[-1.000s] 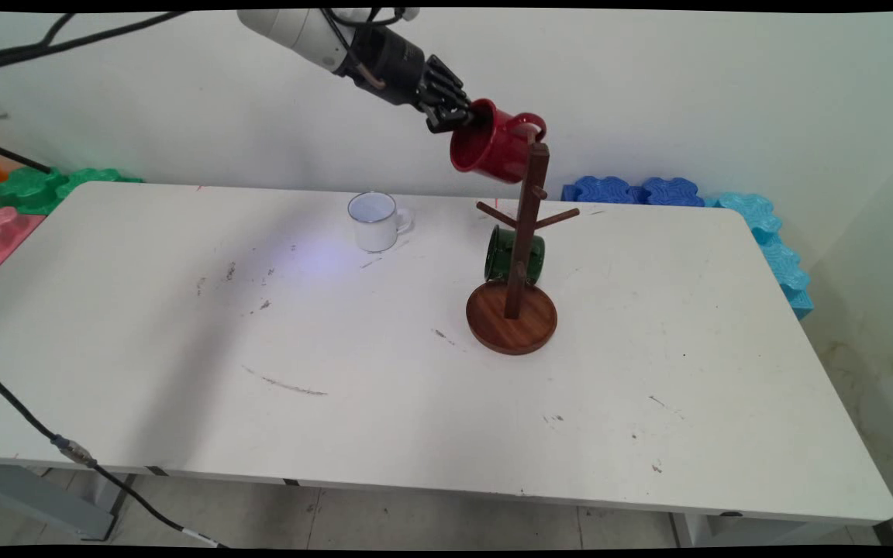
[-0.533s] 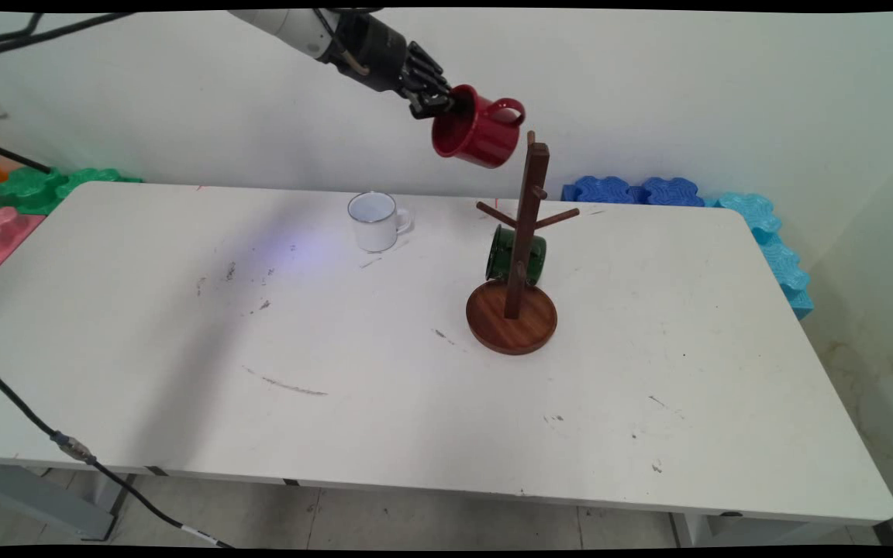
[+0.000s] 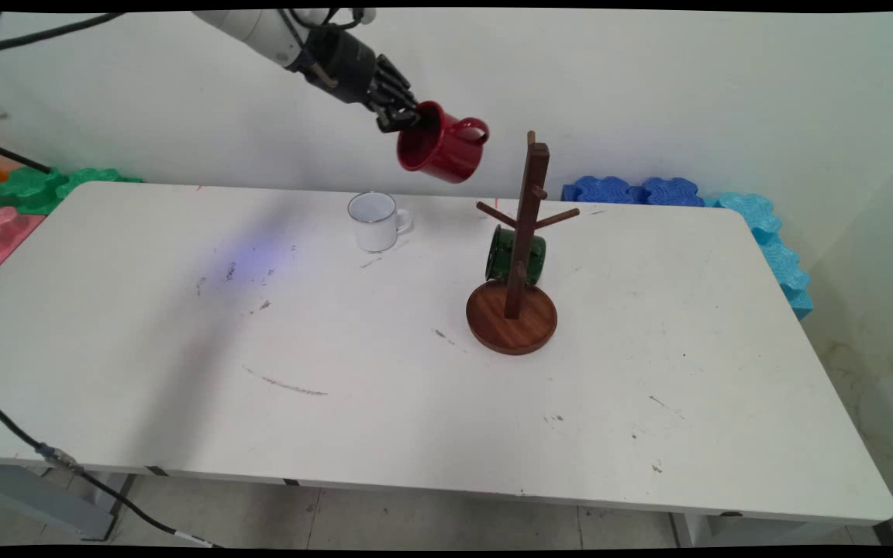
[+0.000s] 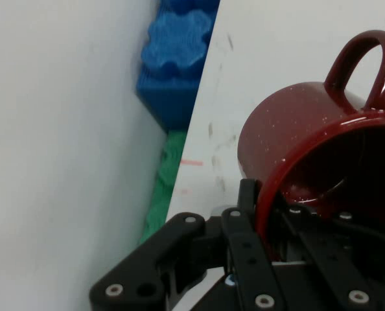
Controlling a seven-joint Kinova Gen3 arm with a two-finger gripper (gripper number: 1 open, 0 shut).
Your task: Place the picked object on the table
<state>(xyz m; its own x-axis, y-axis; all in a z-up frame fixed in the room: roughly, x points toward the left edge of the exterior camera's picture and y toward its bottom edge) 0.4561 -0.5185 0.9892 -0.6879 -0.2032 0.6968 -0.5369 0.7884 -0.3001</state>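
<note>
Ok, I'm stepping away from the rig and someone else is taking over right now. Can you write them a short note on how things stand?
Gripper: shut on the red mug by its rim, held tilted in the air above the table, to the left of the wooden mug tree and clear of it; over the last second it has moved left, away from the tree's top.
Green mug: low on the tree, behind the post.
White mug: upright on the table, left of the tree, below the red mug.
Along the wall: blue foam tiles.
</note>
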